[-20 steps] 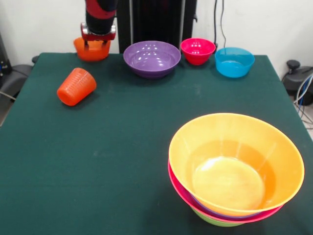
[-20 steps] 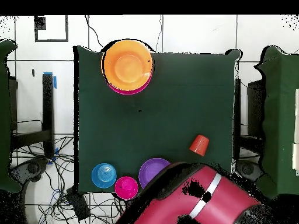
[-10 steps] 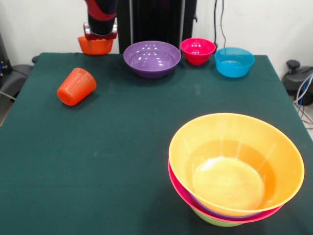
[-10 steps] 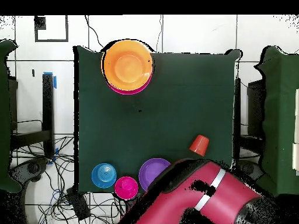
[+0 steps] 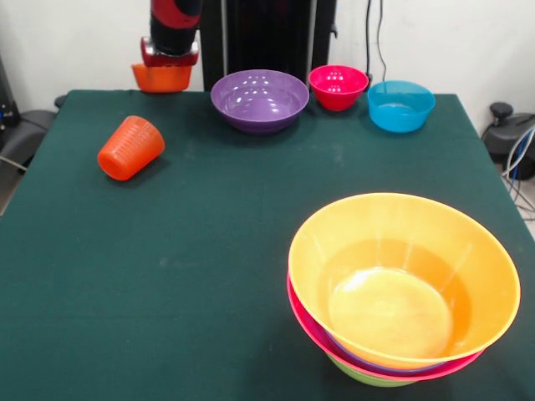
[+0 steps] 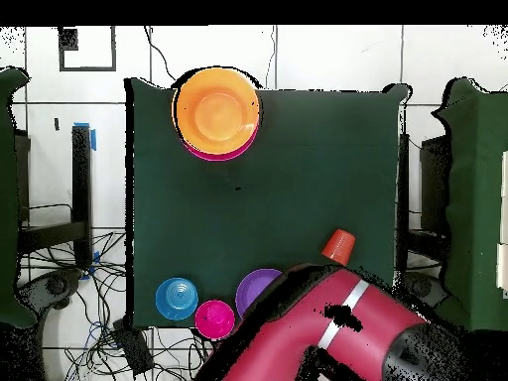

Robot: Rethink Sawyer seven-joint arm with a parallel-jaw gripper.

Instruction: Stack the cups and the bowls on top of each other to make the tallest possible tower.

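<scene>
- gripper (image 5: pixel 169 63) at far-left table corner, clenched on the small orange bowl (image 5: pixel 161 78), bowl lifted clear of the cloth, upright, mouth up under the wrist
- cup (image 5: pixel 130 148) lies tipped on its side just in front of the gripper, apart from it; long axis slants across the table, wide mouth toward the far right, narrow base toward the near left
- purple bowl (image 5: pixel 259 99), magenta-red bowl (image 5: pixel 338 86), blue bowl (image 5: pixel 400 104) in a row along the far edge, upright, none touching
- tower (image 5: pixel 401 288) at near-right corner: large orange bowl on top, pink rim around it, green lowest
- key relation: tower sits diagonally across the table from the gripper, well apart; likely carry runs over the cup toward the near right
- overhead view: arm (image 6: pixel 337 332) hides the gripper
</scene>
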